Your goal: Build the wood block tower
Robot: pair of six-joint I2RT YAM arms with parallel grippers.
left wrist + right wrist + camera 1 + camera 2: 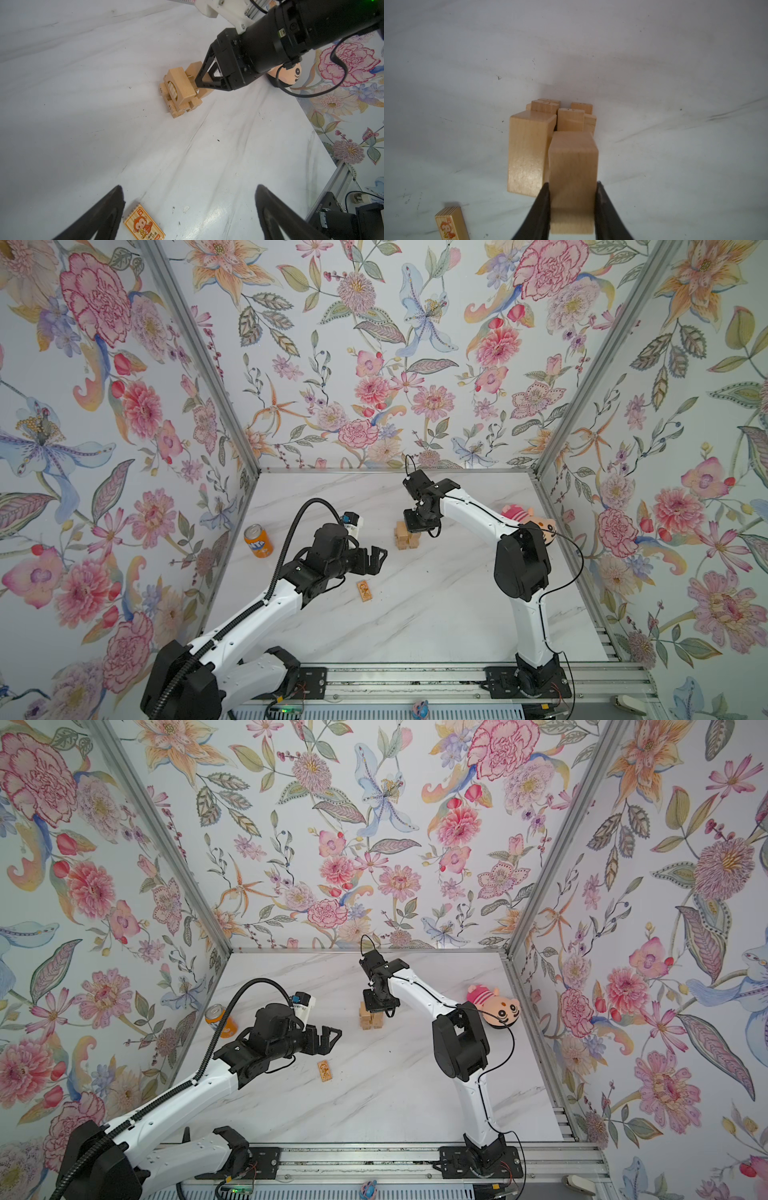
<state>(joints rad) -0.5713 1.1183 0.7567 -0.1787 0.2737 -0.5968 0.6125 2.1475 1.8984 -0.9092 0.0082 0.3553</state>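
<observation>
Nearest us on the marble tabletop [436,614], one of the wood blocks lies flat and alone: the printed block [365,590], with its orange monkey. Just beyond it hovers the left pincer [380,561], its jaws spread wide and holding nothing. In the left wrist view we see the printed block close beside one finger. Farther back, near the middle, stands the tower [405,537], pale bricks in crossed layers. At its top the right pincer [573,185] is clamped on a plain block [573,158], held just beside the tower's uppermost brick [529,153]. We cannot tell whether this block rests on the layer beneath. Off to the left stands an orange soda can [258,541], and at the far right lies a plush doll [536,522].
</observation>
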